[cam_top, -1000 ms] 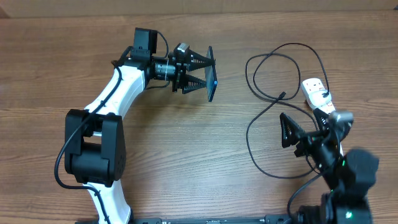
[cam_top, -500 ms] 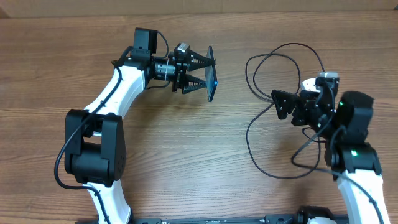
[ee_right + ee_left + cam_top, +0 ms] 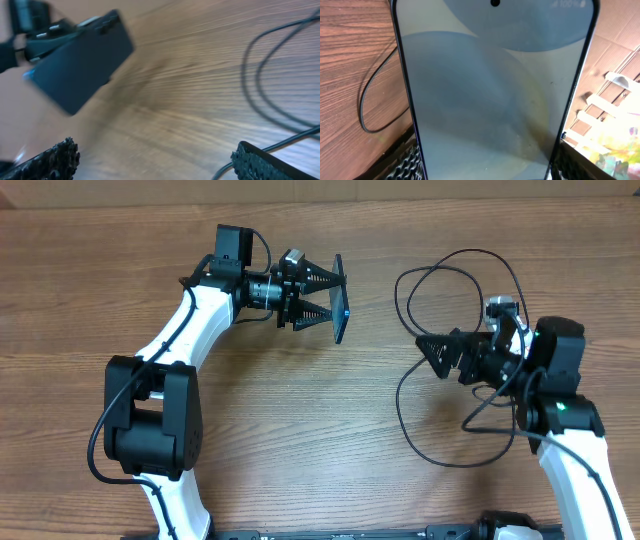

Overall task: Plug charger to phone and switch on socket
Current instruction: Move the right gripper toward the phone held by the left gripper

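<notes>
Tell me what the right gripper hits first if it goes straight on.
Likely the phone, held by the left gripper; the right gripper aims there over bare table, but depth is unclear.

My left arm [image 3: 185, 330] runs up from the near edge and bends to the right, wrist level. My left hand [image 3: 332, 297] points right, its fingers clamped on the phone [image 3: 495, 90], which I hold on edge. My right arm [image 3: 572, 455] comes up from the near right corner and folds leftward. My right hand [image 3: 447, 355] points left, fingers spread wide, holding nothing.
</notes>
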Available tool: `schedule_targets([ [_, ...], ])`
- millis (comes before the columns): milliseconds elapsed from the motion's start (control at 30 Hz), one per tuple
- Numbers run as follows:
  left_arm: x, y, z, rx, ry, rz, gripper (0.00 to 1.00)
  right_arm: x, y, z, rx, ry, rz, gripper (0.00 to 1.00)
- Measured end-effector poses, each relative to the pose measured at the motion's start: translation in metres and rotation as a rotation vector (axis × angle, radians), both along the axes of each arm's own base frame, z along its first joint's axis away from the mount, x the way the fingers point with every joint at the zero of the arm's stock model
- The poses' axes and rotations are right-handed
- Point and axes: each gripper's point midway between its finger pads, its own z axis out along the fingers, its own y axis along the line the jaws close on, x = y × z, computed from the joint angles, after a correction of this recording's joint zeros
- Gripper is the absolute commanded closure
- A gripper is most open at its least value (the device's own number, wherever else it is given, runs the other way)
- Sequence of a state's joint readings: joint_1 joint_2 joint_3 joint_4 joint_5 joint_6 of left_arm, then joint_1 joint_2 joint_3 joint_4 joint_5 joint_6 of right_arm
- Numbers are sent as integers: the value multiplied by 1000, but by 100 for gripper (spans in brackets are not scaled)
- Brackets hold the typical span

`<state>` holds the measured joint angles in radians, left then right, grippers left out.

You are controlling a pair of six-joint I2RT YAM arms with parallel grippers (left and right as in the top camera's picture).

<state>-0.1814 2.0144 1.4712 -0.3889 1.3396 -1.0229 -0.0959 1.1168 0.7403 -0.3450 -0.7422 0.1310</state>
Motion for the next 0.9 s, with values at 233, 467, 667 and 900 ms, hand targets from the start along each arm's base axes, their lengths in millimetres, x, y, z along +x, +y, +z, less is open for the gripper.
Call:
schedule_targets([
  [233,0,0,0,0,-1,0,62,-48,0,13,-15,68,-26,0],
  [467,0,0,0,0,0,0,62,-61,-7,21,-144,23,-107,0],
  [667,0,0,0,1,0,0,62,-45,45,30,-193,-97,34,0],
  [900,0,0,0,0,-1,0,62,-51,110,27,-280,-181,81,0],
])
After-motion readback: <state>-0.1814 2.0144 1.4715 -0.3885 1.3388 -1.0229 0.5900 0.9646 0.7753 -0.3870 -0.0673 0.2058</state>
